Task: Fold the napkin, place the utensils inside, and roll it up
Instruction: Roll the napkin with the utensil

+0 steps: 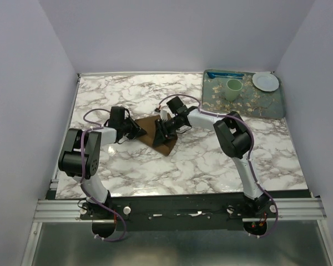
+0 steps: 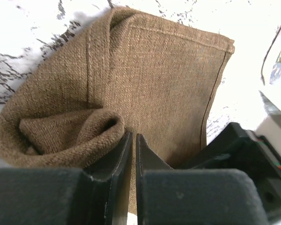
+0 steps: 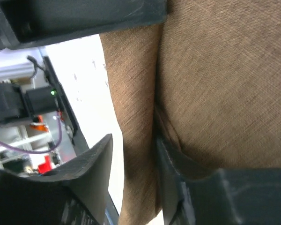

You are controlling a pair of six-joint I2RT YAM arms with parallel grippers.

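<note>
At the middle of the counter (image 1: pixel 211 160), the left claw (image 2: pixel 133 137) is nearly shut beside the napkin (image 2: pixel 168 79), grip unclear; the right claw (image 3: pixel 133 140) stands open astride its edge.

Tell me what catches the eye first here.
A brown napkin lies in the middle of the marble table, the left arm and right arm meeting over it, one edge curled into a loose roll. In the far right corner a tray holds a green cup, a white plate and a blue utensil.
</note>
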